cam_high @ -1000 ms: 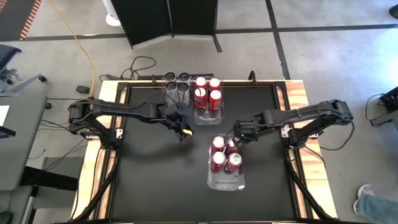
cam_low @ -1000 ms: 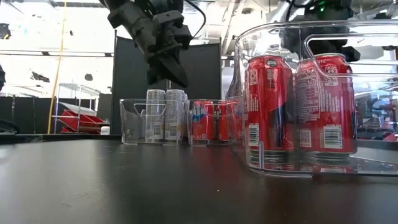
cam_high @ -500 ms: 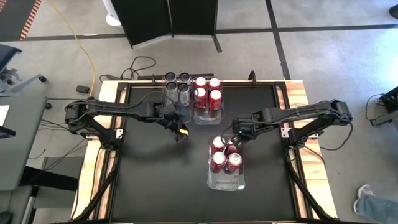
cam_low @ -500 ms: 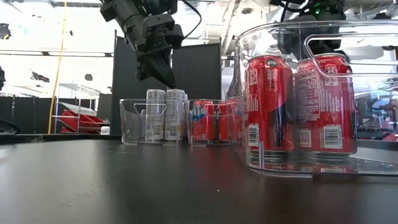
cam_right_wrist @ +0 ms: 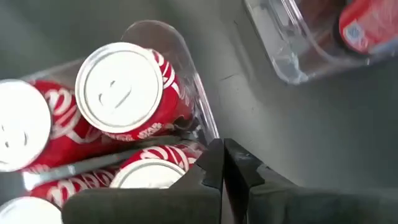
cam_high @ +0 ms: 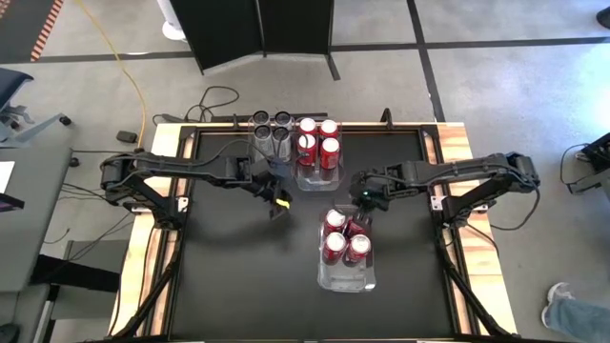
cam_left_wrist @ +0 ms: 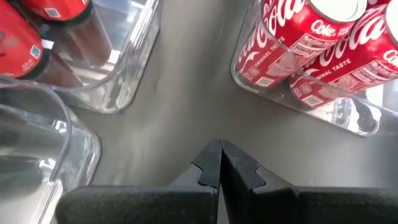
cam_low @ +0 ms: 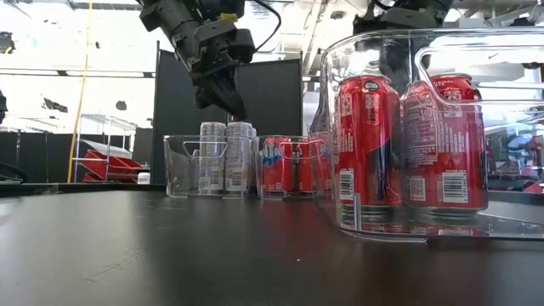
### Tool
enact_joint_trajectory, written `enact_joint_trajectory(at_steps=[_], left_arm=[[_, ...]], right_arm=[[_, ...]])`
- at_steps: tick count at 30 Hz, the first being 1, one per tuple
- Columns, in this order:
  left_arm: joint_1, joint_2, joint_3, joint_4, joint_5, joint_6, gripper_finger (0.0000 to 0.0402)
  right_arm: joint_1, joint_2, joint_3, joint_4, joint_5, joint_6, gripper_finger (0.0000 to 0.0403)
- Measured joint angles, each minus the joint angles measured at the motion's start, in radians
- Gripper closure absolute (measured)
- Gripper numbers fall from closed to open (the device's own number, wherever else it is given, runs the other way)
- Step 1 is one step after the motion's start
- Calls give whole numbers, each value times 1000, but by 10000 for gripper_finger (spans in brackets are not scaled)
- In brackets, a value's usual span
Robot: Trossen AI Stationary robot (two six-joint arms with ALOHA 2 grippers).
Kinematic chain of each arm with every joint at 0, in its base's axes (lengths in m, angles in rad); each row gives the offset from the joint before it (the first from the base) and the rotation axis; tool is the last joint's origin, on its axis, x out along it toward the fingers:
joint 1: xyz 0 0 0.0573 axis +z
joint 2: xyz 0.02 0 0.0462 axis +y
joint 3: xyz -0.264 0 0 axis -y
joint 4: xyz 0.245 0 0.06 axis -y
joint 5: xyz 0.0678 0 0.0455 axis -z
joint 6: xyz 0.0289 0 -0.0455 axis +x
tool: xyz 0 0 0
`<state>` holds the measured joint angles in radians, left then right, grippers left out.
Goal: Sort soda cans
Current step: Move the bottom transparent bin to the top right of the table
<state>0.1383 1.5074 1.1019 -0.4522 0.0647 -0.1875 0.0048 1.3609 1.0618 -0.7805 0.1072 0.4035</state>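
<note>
Four red soda cans (cam_high: 345, 240) stand upright in the near clear bin (cam_high: 346, 278), which fills the right of the low view (cam_low: 425, 136). At the far edge, several silver-grey cans (cam_high: 271, 133) and several red cans (cam_high: 318, 143) stand in two clear bins side by side. My left gripper (cam_high: 278, 208) hangs shut in the air left of the near bin, high in the low view (cam_low: 231, 106), over bare table between the bins (cam_left_wrist: 221, 149). My right gripper (cam_high: 359, 213) is shut above the near bin's far rim, over the red cans (cam_right_wrist: 222, 149).
The black table top (cam_high: 238, 276) has free room on its near left. Wooden side rails (cam_high: 457, 143) and the arm bases flank it. A black panel (cam_low: 272, 93) and room clutter stand beyond the far edge.
My left gripper has shifted slightly toward the table's left edge, staying shut. My right gripper has moved toward the table's left edge, staying above the near bin's far rim. The cans and bins have kept still.
</note>
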Motion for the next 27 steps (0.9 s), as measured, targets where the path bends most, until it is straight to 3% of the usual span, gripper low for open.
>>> enact_joint_trajectory(at_steps=[5,14,22,27], left_arm=[[10,0,0,50,-1,-44,401],[68,0,0,152,-3,-165,401],[81,0,0,147,-96,-218,401],[80,0,0,125,-104,-225,401]], right_arm=[[-22,0,0,2,-19,-166,372],[-94,42,0,2,-196,-406,341],[-83,81,2,8,-234,-435,339],[-86,84,1,10,-184,-407,345]])
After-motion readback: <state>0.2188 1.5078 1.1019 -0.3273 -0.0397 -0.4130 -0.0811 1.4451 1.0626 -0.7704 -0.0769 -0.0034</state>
